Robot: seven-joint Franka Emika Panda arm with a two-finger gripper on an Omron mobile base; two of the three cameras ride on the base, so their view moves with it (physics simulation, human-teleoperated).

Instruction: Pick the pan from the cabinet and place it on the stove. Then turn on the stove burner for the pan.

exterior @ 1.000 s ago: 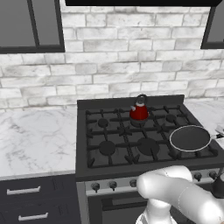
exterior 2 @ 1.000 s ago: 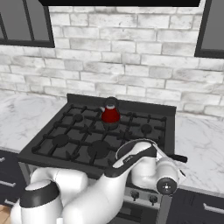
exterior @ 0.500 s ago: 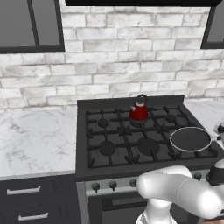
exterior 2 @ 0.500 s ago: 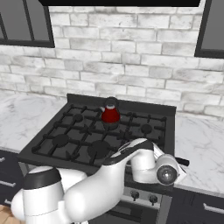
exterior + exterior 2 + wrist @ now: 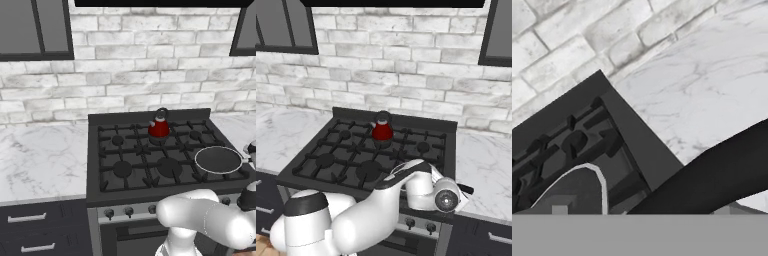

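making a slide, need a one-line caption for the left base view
Black pan resting on the stove's front right burner, red kettle behind it.

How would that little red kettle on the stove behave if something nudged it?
The red kettle looks rigid, probably metal, so it would not flex. It sits on the stove's ridged iron grates, so it would likely catch and wobble rather than slide. Being small with a tall handle, a high push might tip it.
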